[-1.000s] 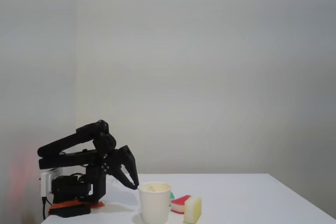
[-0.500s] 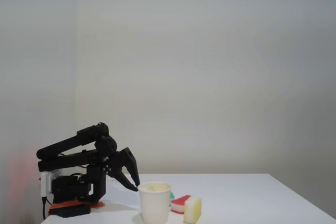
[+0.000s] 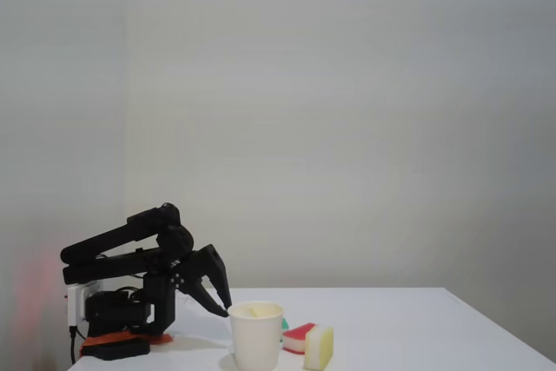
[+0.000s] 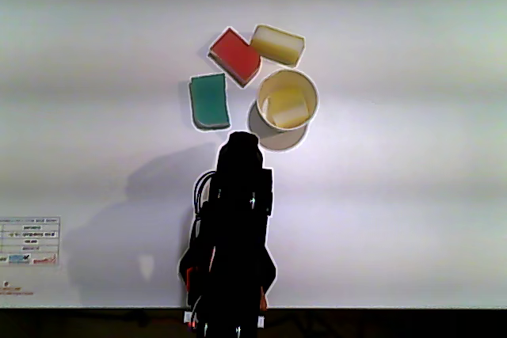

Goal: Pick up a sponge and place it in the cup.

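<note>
The white paper cup (image 3: 256, 341) stands at the table's front, and from above its rim (image 4: 261, 94) rings a pale yellow sponge (image 4: 288, 108) lying inside. Three more sponges lie around it: red (image 4: 234, 55), yellow (image 4: 278, 44) and green (image 4: 210, 100). In the fixed view the red sponge (image 3: 298, 334) and yellow sponge (image 3: 319, 347) sit right of the cup. My black gripper (image 3: 224, 308) points down just left of the cup's rim, apart from it. Its fingertips meet with nothing between them. The other view puts the gripper (image 4: 241, 142) just below the cup and green sponge.
The arm is folded low over its base (image 3: 113, 314) at the table's left end, with an orange clamp (image 3: 122, 338) under it. A small printed card (image 4: 29, 241) lies at the left of the white table (image 4: 412, 195). Bare tabletop spreads right of the sponges.
The arm's upper links have sunk slightly and the gripper's tips have stayed in place, just beside the cup's rim. Since half a second ago nothing has visibly moved.
</note>
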